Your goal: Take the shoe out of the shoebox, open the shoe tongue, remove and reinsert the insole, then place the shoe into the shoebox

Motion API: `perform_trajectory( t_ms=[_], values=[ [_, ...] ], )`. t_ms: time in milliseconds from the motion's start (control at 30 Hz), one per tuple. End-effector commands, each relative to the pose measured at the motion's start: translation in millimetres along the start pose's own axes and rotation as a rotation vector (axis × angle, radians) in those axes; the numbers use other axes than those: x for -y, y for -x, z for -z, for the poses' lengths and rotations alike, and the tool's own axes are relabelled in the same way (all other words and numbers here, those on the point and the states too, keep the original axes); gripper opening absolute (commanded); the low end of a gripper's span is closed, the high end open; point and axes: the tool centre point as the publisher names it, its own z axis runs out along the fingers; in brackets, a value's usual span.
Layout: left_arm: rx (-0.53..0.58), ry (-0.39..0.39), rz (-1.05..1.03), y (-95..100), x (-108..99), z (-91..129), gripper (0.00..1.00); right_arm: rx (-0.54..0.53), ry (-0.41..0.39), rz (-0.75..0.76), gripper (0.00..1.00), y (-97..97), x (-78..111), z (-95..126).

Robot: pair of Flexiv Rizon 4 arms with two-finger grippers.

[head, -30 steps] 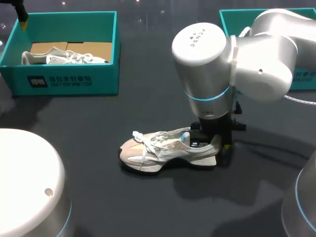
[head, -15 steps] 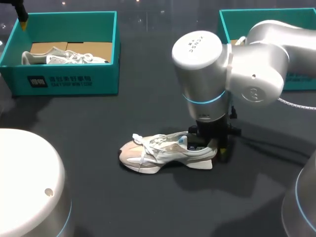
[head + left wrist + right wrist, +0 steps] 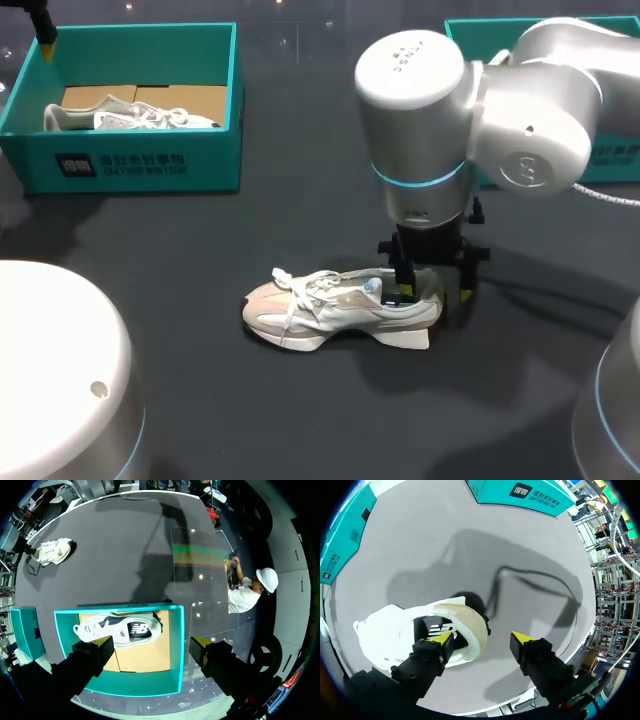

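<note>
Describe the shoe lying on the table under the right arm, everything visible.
The shoe is a pale beige and white sneaker with white laces and a thick white sole. It looks like mesh and suede. It stands upright on its sole on the dark table, outside any box, with its heel under the right gripper. The gripper is open and straddles the heel collar: one finger dips into the shoe's opening, the other hangs behind the heel.

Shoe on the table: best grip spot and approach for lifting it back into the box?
Grip the heel rim of the shoe, coming straight down from above: one finger inside the opening, one behind the heel. The shoe stands upright on its sole, opening facing up, so that rim is a thin upright wall. The right gripper is open and straddles it.
</note>
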Motion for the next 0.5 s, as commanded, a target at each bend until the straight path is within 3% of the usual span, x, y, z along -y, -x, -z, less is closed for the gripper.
perform_trajectory(
  t_ms=[33,167,300,333,367,500],
  values=[
    [-0.001,0.001,-0.001,-0.5,0.6,0.3,1.00,-0.079,0.033,0.054,1.00,20.8,8.7,42.6],
    [-0.001,0.001,-0.001,-0.5,0.6,0.3,1.00,-0.250,0.085,0.284,1.00,26.0,12.1,72.7],
    [-0.001,0.001,-0.001,-0.5,0.6,0.3,1.00,-0.621,0.158,0.696,1.00,36.8,18.0,91.6],
    [-0.001,0.001,-0.001,-0.5,0.6,0.3,1.00,-0.669,0.197,0.822,1.00,40.5,21.6,94.5],
    [-0.001,0.001,-0.001,-0.5,0.6,0.3,1.00,-0.556,0.175,0.834,1.00,40.0,23.6,94.5],
    [-0.001,0.001,-0.001,-0.5,0.6,0.3,1.00,-0.556,0.175,0.834,1.00,40.0,23.6,94.5]
  ],
)
